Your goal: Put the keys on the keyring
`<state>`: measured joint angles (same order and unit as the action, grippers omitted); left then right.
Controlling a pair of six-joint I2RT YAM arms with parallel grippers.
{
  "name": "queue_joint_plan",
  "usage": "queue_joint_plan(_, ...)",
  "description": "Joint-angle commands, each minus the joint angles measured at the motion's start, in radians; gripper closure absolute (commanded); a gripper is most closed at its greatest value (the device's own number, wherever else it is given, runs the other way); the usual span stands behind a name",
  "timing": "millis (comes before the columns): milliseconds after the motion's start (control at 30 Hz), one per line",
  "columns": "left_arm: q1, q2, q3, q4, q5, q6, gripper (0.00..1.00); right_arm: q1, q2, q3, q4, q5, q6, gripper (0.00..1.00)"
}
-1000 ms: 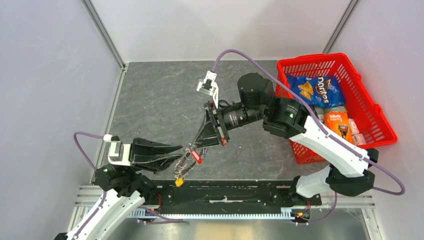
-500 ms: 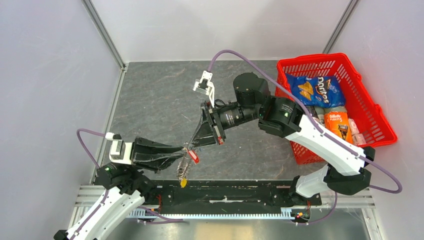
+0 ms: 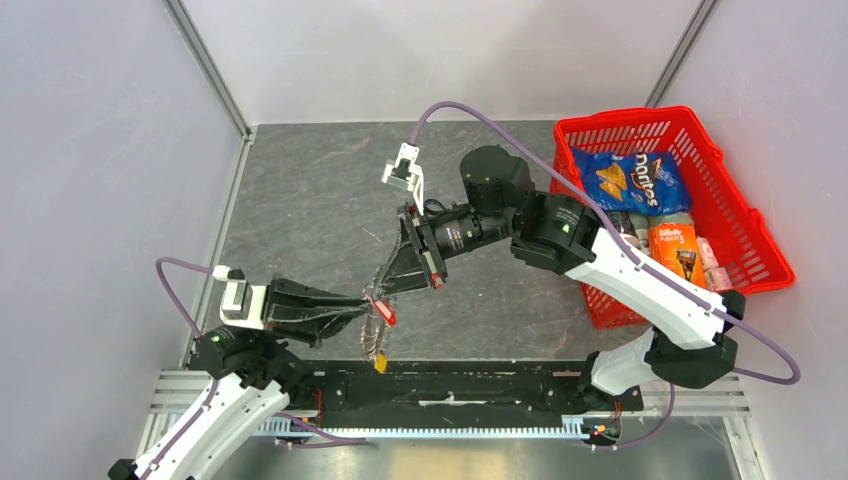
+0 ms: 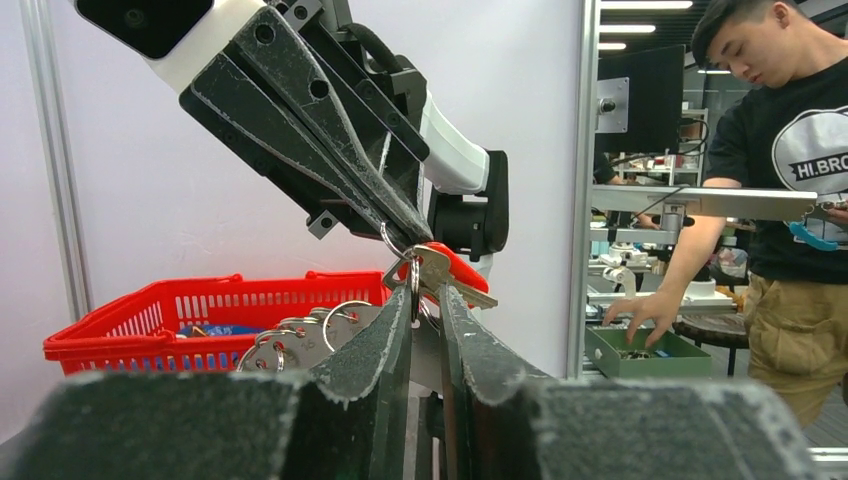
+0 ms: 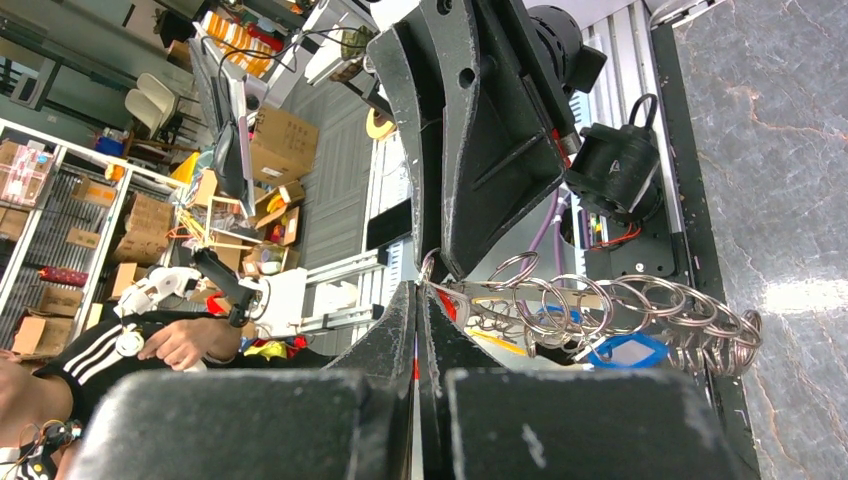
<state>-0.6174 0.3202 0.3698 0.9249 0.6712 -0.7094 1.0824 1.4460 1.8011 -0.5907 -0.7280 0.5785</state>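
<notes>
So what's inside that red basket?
The red basket holds a blue Doritos bag and an orange Gillette pack. The right arm covers its near corner, hiding whatever lies there.

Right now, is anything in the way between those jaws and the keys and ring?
Nothing visible is. The right jaws pinch the red-tagged key and the left jaws grip the keyring, meeting tip to tip in mid-air.

Red basket [image 3: 625,117], blue chip bag [image 3: 636,182], orange box [image 3: 676,245] inside, grey tabletop [image 3: 310,200]
</notes>
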Motion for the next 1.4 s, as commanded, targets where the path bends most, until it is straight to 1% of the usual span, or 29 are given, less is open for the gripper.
queue_joint_plan(0,0.002,-0.005,-0.005,0.019,0.019,-0.019,0.78,0.002,-0.015,0.018,0.085,-0.021,0.019,1.0)
queue_joint_plan(67,0.002,-0.005,-0.006,0.015,0.019,-0.016,0.79,0.002,-0.015,0.017,0.089,-0.023,0.02,1.0)
queue_joint_plan(167,0.002,-0.003,-0.006,0.007,0.017,-0.012,0.84,0.001,-0.015,0.015,0.092,-0.025,0.024,1.0)
queue_joint_plan(233,0.002,-0.001,-0.001,0.003,0.016,-0.009,0.91,0.002,-0.018,0.012,0.092,-0.027,0.025,1.0)
queue_joint_plan(267,0.002,0.002,0.005,-0.003,0.018,-0.007,0.97,0.002,-0.018,0.01,0.091,-0.024,0.025,1.0)
queue_joint_plan(300,0.002,0.002,0.012,-0.017,0.019,-0.004,0.98,0.002,-0.021,0.009,0.089,-0.024,0.025,1.0)
queue_joint_plan(433,0.002,-0.003,0.041,-0.089,0.018,0.023,0.98,0.002,-0.021,0.014,0.059,-0.005,0.018,1.0)
queue_joint_plan(600,0.002,-0.033,0.101,-0.285,0.014,0.097,0.98,0.002,-0.01,0.036,-0.018,0.062,-0.01,1.0)
queue_joint_plan(733,0.002,-0.068,0.146,-0.401,0.013,0.146,0.98,0.002,0.009,0.04,-0.076,0.128,-0.034,1.0)
queue_joint_plan(867,0.002,-0.076,0.182,-0.503,0.013,0.185,0.98,0.002,0.03,0.035,-0.083,0.16,-0.036,1.0)
queue_joint_plan(1100,0.002,-0.059,0.235,-0.612,0.022,0.235,0.98,0.002,0.058,0.035,-0.083,0.171,-0.043,1.0)
queue_joint_plan(1267,0.002,-0.028,0.31,-0.749,0.027,0.284,0.98,0.002,0.062,0.027,-0.084,0.179,-0.053,1.0)
queue_joint_plan(1367,0.002,-0.01,0.361,-0.847,0.006,0.308,0.98,0.002,0.054,0.02,-0.086,0.183,-0.068,1.0)
